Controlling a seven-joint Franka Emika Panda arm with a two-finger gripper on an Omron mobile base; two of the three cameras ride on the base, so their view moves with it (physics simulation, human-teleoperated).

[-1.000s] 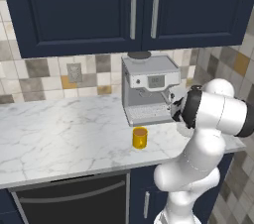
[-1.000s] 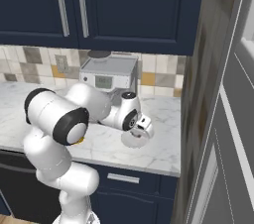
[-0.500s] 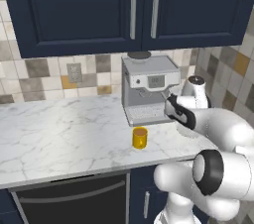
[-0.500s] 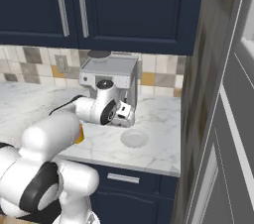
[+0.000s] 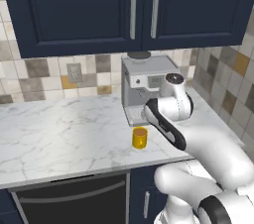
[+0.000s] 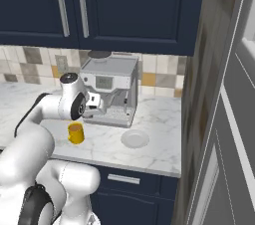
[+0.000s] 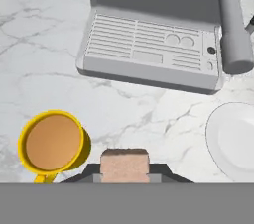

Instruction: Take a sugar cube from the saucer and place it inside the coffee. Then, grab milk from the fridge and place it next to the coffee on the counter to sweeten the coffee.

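The gripper (image 7: 124, 171) pinches the sugar cube (image 7: 124, 165) over the bench (image 7: 44, 44) between the coffee (image 7: 53, 141) and the saucer (image 7: 233, 141), so it should slide squarely above the brown liquid and lower before letting go.

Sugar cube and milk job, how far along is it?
Done: the sugar cube is off the saucer and clamped in the claw. In hand: carrying it toward the coffee, not yet over it. Left: drop it in, then fetch milk from the fridge.
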